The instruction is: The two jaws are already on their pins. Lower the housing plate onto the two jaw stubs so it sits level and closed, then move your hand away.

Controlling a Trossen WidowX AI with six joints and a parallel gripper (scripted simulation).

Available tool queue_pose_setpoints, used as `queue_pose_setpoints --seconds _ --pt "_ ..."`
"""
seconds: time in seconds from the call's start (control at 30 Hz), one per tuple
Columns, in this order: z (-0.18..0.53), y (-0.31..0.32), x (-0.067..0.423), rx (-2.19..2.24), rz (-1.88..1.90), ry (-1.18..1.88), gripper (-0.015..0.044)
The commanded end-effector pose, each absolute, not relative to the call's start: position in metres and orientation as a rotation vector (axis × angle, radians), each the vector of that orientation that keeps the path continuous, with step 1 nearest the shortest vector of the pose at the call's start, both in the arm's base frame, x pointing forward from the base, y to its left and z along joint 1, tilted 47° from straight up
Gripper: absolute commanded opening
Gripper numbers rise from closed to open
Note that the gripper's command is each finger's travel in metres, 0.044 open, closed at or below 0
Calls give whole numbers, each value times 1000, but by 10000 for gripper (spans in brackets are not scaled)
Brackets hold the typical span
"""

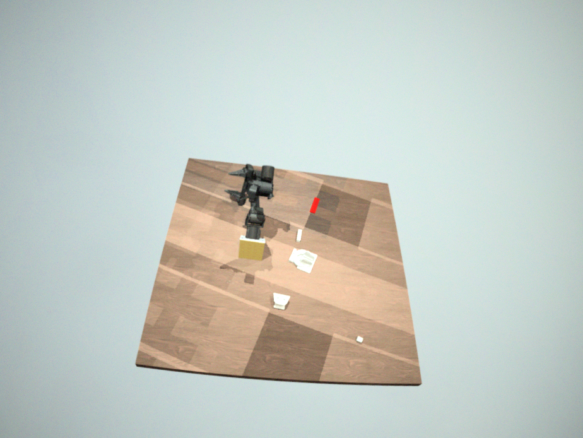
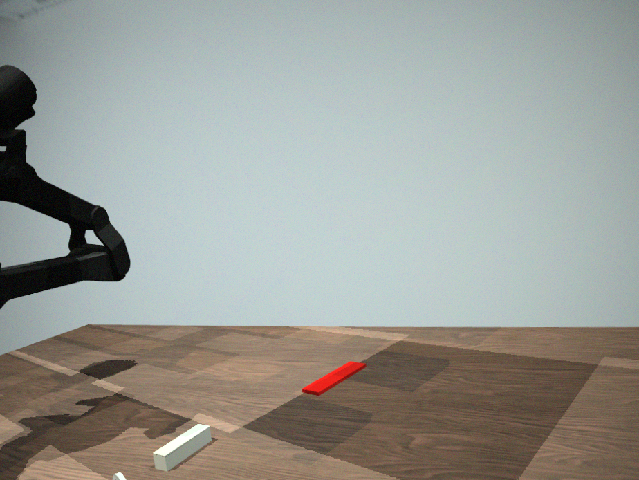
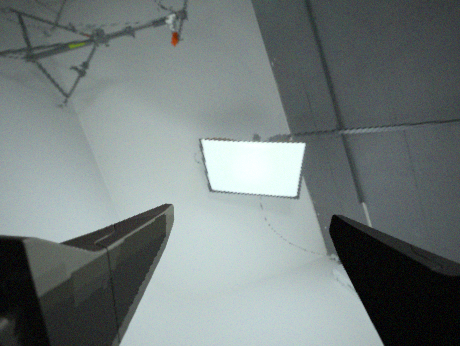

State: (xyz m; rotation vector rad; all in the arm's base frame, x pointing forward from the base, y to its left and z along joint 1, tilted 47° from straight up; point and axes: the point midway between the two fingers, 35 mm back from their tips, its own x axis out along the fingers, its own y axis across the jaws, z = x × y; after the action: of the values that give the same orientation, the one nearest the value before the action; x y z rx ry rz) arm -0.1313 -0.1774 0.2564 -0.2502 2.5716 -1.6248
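Note:
My gripper [image 1: 228,182] [image 3: 251,217] is open and empty, high at the far left of the table, pointing away from the white parts. In the wrist view the two black fingers stand wide apart with only wall and a bright ceiling panel beyond. A flat white piece with recesses [image 1: 308,265] lies near the middle of the table, well away from the gripper. A white tapered block [image 1: 281,300] stands nearer the front. These are too small to tell which is the housing plate or whether it sits level; the jaws, pins and stubs cannot be made out.
A white bar [image 1: 299,235] [image 2: 183,447] lies behind the recessed piece. A flat red strip [image 1: 314,205] [image 2: 335,377] lies farther back. A small white cube [image 1: 359,339] is at the front right. A yellow-sided block [image 1: 251,249] stands at the arm's base.

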Motion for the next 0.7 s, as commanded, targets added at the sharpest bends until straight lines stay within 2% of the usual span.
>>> queue_pose_setpoints --seconds 0.0,0.03,0.67 --pt "256 -177 -131 -250 -1625 2572 426" --pt "256 -178 -131 -253 -1624 2570 440" --pt "245 -254 -107 -513 -1537 2366 440"
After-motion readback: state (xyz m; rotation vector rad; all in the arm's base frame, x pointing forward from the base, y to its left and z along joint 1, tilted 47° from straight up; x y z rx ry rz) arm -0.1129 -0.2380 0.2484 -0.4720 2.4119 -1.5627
